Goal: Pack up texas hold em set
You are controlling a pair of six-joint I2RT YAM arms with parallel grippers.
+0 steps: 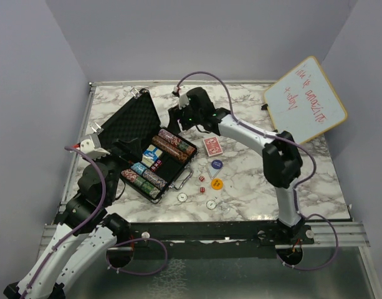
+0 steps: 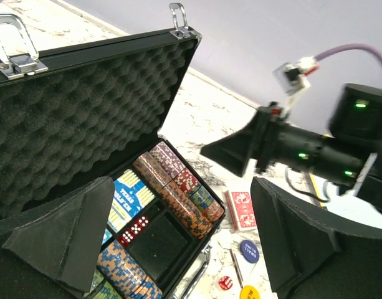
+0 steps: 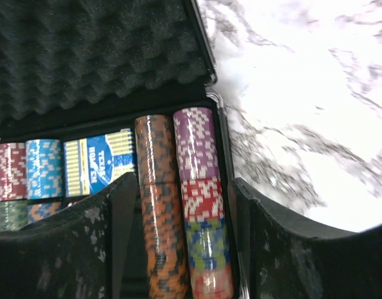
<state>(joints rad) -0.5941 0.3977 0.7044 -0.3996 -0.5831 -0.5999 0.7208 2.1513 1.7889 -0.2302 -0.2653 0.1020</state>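
On the white marbled counter the black hard case with egg-crate foam lid lies open. Lid is propped back and tray faces up, so pieces can drop straight in. Striped poker-chip rows fill the far slots. A blue card deck and boxed red dice sit mid-tray.

Right hand hangs over the far chip rows, fingers spread either side of the orange and purple rows. It is released, gripping nothing; my guess is a chip-seating step. Left hand hovers at the case's left side, fully released and empty, likely waiting its turn.

Not yet packed, loose on the counter right of the case:
- red card deck
- blue round button
- yellow round button
- loose red dice
- white round buttons

In the way:
- The right forearm passes just behind the red card deck.
- The case's silver handle juts toward the loose bits.
- The raised lid blocks reach from the far-left side.

Wood-framed whiteboard leans far right, well apart.
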